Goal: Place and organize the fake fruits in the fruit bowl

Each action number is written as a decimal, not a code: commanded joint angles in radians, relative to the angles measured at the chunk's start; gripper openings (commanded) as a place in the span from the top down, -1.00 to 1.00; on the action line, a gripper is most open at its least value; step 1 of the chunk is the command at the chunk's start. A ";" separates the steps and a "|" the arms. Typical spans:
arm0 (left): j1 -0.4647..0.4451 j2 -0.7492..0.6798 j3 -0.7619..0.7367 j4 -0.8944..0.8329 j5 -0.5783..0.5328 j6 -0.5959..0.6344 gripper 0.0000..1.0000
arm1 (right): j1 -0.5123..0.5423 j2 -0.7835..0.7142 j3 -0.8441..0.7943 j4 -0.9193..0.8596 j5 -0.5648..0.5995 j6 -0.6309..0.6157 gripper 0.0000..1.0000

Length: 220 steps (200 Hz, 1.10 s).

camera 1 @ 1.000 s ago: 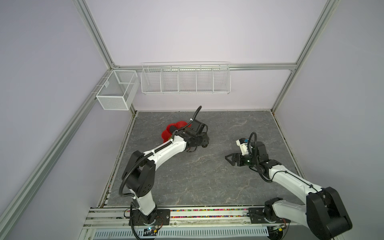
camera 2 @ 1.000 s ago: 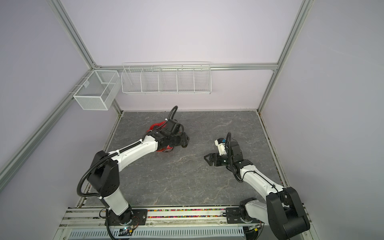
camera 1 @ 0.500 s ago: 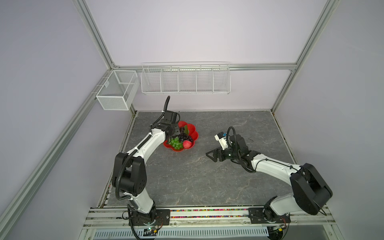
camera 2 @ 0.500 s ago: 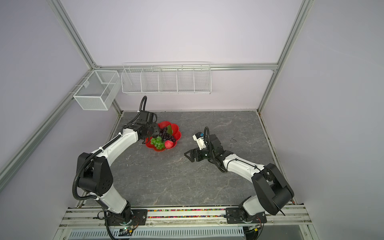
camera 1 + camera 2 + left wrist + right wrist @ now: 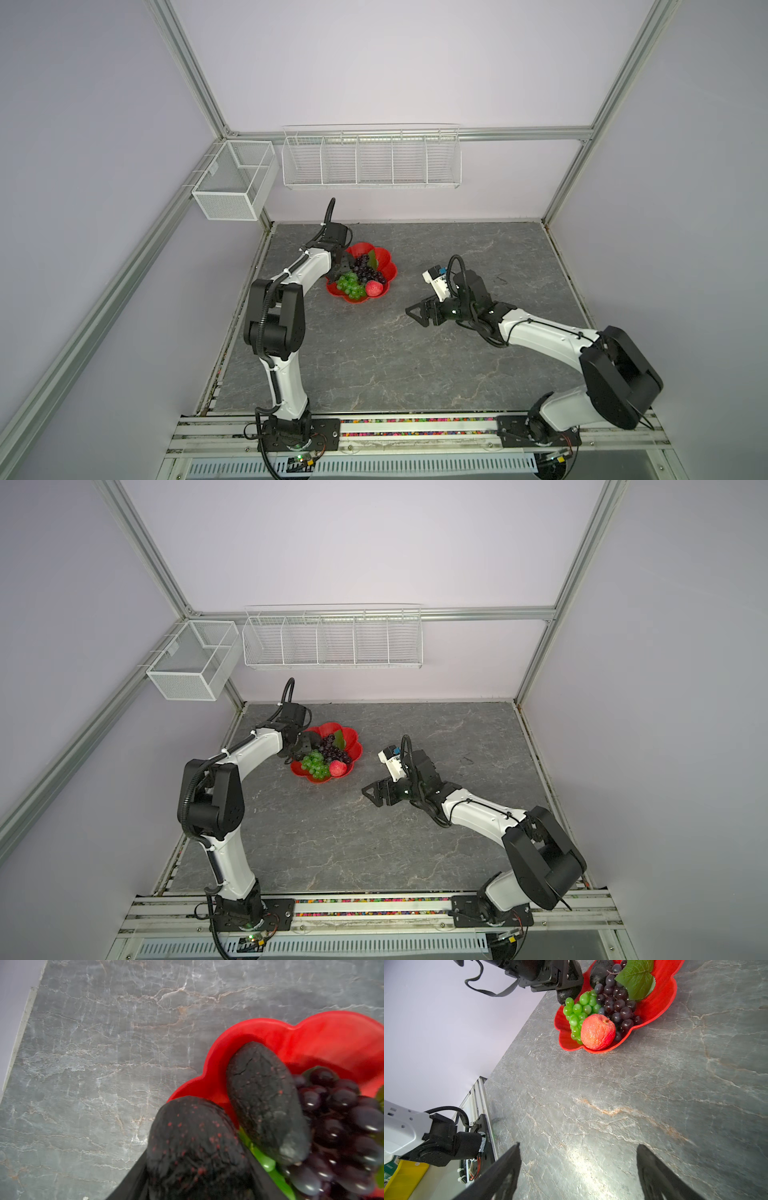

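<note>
The red fruit bowl (image 5: 384,266) (image 5: 353,746) (image 5: 660,997) stands at the back left of the table. In it lie a green grape bunch (image 5: 349,284) (image 5: 577,1012), a dark purple grape bunch (image 5: 365,270) (image 5: 616,1003) with a green leaf (image 5: 635,978), a red apple (image 5: 374,288) (image 5: 598,1031) and one avocado (image 5: 264,1101). My left gripper (image 5: 343,266) (image 5: 197,1167) is shut on a second avocado (image 5: 193,1147) (image 5: 564,995) over the bowl's left rim. To the right of the bowl, my right gripper (image 5: 419,313) (image 5: 578,1145) hangs open and empty over bare table.
Two white wire baskets (image 5: 235,180) (image 5: 372,158) hang on the back wall and left corner, well above the table. The grey stone tabletop (image 5: 374,353) stretches in front of and right of the bowl. The left wall runs close behind my left arm.
Over the second, my left gripper moved from over the bowl's near right side to its left rim, uncovering the fruit. The right gripper shifted left toward the bowl. Both have moved slightly since half a second ago.
</note>
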 commanded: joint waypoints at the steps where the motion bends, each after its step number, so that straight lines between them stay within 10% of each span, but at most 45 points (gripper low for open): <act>1: 0.009 0.017 0.041 -0.017 -0.010 0.029 0.09 | 0.008 -0.002 0.011 -0.015 0.019 -0.007 -0.76; 161: 0.004 -0.203 -0.096 0.085 0.021 0.022 -0.35 | 0.003 0.041 0.074 -0.015 -0.007 -0.011 -0.76; 220: 0.001 -0.666 -0.512 0.444 -0.087 0.042 -0.47 | -0.317 -0.156 -0.048 -0.006 0.036 -0.008 -0.76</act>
